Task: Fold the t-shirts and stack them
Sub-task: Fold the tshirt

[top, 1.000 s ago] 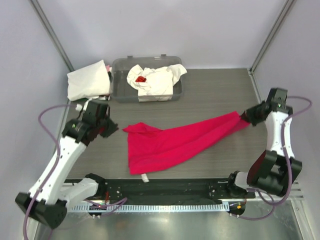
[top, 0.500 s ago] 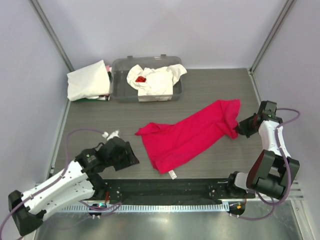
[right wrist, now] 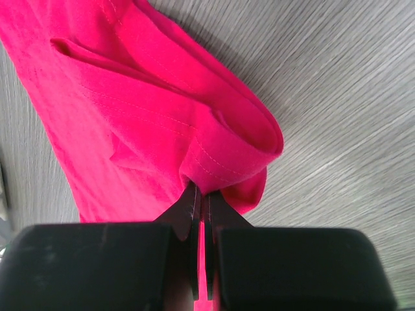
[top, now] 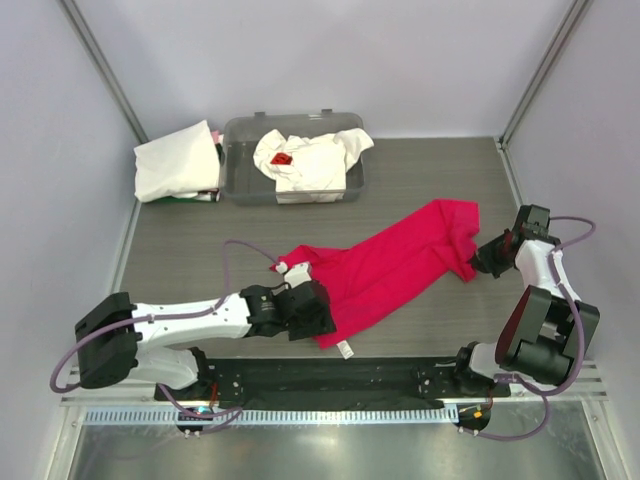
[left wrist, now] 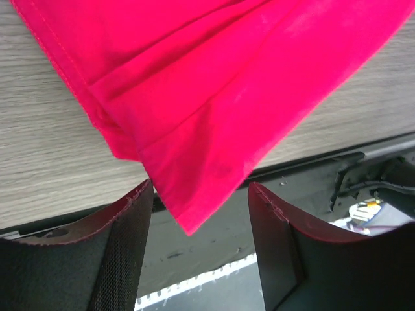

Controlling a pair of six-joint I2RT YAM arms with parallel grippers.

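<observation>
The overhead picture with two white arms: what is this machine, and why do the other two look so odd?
It is a robot: a left arm and a right arm, bolted at the near edge of a table. The overhead picture comes from a fixed camera above. The other two come from a small camera on each wrist, so the black shapes at the bottom are that arm's own fingers. On the table lies a red t-shirt. Behind it a clear plastic tub holds a crumpled white t-shirt, with a folded white t-shirt beside it. The right arm's fingers are pinched shut on a fold of the red shirt. The left arm's fingers stand open, a corner of the shirt showing between them, not gripped.
</observation>
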